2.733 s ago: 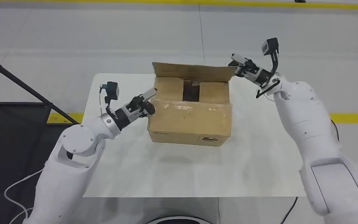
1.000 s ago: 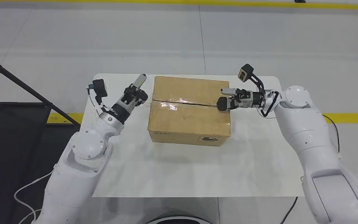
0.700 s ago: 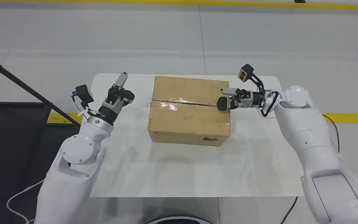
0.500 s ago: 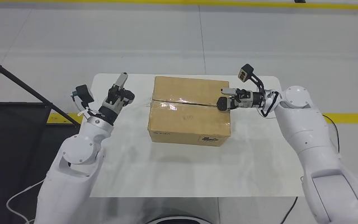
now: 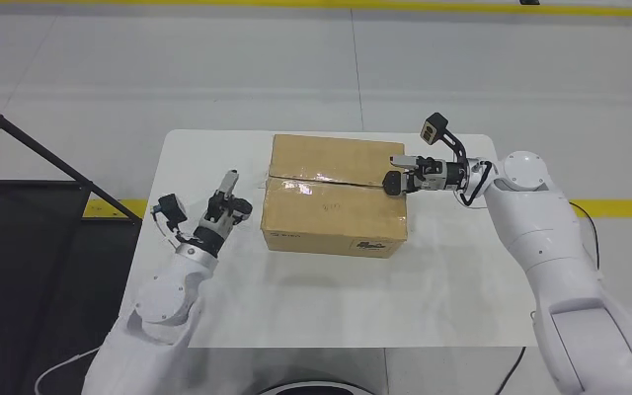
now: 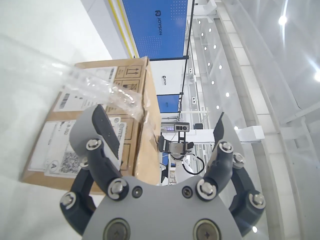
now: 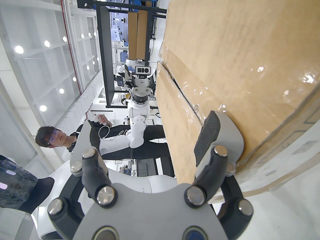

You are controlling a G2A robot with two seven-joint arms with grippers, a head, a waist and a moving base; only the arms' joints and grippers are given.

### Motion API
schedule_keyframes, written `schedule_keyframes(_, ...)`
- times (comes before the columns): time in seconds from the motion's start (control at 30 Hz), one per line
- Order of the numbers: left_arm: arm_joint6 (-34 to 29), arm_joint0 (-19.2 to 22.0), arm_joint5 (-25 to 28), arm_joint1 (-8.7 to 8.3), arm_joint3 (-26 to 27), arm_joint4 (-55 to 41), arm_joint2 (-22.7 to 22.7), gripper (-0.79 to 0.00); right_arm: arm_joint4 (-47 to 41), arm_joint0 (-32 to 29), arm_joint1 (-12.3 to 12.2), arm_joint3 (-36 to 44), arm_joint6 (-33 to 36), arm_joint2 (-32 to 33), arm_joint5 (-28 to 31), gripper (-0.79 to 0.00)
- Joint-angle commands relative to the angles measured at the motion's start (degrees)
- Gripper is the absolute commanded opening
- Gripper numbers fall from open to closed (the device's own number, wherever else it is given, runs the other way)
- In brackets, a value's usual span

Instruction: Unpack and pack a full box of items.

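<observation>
1. Box (image 5: 336,202) noted mid-table (image 5: 444,296), flaps shut, clear tape (image 6: 117,93) over the seam.
2. Left gripper (image 5: 235,190): jaws released, held beside the box end, apart from it. Right gripper (image 5: 392,171): jaws released, one finger against the box top.
3. Sealing step is judged in hand. The loose tape end probably needs pressing down.

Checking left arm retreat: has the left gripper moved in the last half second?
Yes. The left gripper has pulled back toward the robot: from level with the box's far edge to beside its seam.
</observation>
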State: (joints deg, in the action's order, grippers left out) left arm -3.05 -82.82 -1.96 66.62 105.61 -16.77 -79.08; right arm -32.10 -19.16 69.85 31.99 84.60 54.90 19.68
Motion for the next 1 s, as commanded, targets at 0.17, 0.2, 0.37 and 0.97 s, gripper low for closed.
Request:
schedule_keyframes(0.17, 0.6, 4.4, -3.4, 0.78, -8.0, -2.6, 1.6, 0.000, 0.0, 0.0, 0.0, 0.0, 0.0, 0.0, 0.0, 0.000)
schedule_keyframes(0.2, 1.0, 5.5, -3.7, 0.97, -9.4, -3.4, 1.9, 0.000, 0.0, 0.0, 0.0, 0.0, 0.0, 0.0, 0.0, 0.000)
schedule_keyframes(0.37, 3.2, 11.0, -3.1, 2.10, -16.8, -8.0, 3.5, 0.000, 0.0, 0.0, 0.0, 0.0, 0.0, 0.0, 0.0, 0.000)
schedule_keyframes(0.97, 9.2, 13.4, 9.4, 3.86, -15.4, -10.9, 1.2, 0.000, 0.0, 0.0, 0.0, 0.0, 0.0, 0.0, 0.0, 0.000)
